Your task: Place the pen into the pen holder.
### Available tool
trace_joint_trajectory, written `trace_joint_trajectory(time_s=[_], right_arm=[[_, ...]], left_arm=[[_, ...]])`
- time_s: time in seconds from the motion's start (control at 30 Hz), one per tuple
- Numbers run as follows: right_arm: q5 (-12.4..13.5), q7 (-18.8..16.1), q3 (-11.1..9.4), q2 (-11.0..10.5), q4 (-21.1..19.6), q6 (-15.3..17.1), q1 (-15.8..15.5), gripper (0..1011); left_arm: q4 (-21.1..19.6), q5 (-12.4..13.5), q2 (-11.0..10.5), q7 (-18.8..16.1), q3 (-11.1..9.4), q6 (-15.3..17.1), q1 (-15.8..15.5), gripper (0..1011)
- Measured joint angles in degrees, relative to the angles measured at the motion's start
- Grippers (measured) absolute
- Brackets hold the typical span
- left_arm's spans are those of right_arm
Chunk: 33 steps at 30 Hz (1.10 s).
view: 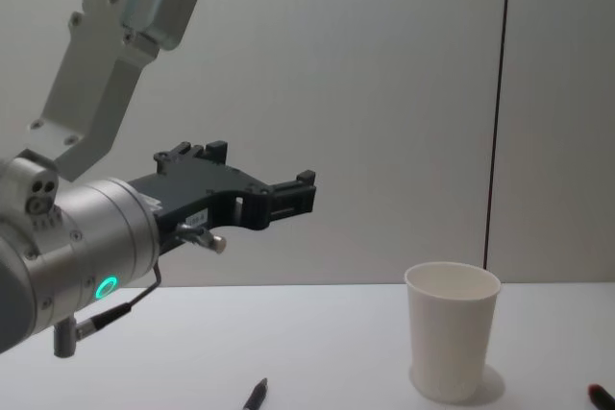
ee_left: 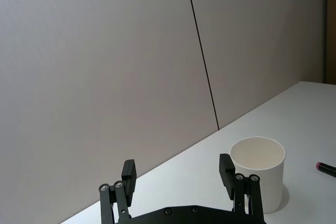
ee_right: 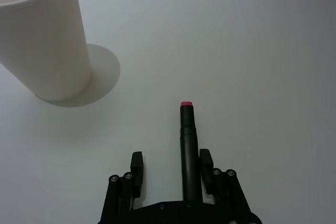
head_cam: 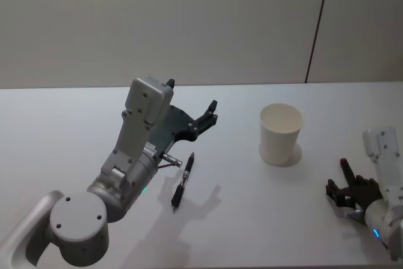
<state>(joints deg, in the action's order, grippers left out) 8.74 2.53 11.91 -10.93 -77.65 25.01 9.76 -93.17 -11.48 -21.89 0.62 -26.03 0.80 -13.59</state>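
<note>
The pen holder, a white paper cup (head_cam: 281, 133), stands upright on the table, also seen in the chest view (view: 451, 341) and both wrist views (ee_left: 260, 174) (ee_right: 44, 45). A black pen (head_cam: 183, 179) lies on the table beside my left arm. My left gripper (head_cam: 211, 113) (ee_left: 177, 174) (view: 288, 197) hangs open in the air above and left of the cup, holding nothing. A second dark pen with a red tip (ee_right: 188, 145) (head_cam: 344, 167) lies between the open fingers of my right gripper (ee_right: 171, 162) (head_cam: 343, 184), low at the table's right, close to one finger (ee_right: 206, 163).
The white table (head_cam: 75, 124) runs back to a pale wall with a dark vertical seam (head_cam: 318, 23). The red pen tip shows beyond the cup (ee_left: 325, 168) and at the chest view's lower right (view: 601, 397).
</note>
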Motion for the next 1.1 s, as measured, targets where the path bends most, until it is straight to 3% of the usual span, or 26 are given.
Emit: trace_joint_trajectory(time_s=[0.77,1.1], right_arm=[[-0.6,-0.4,0.0,0.6,1.2,-1.1,0.2,259],[-0.5,-0.4,-0.1,0.8,1.1,-2.1,-0.2,192]], left_arm=[[0.0,0.0,0.0,0.0,0.0,0.0,0.0,1008],[0.0,0.0,0.0,0.0,0.0,0.0,0.0,1008]])
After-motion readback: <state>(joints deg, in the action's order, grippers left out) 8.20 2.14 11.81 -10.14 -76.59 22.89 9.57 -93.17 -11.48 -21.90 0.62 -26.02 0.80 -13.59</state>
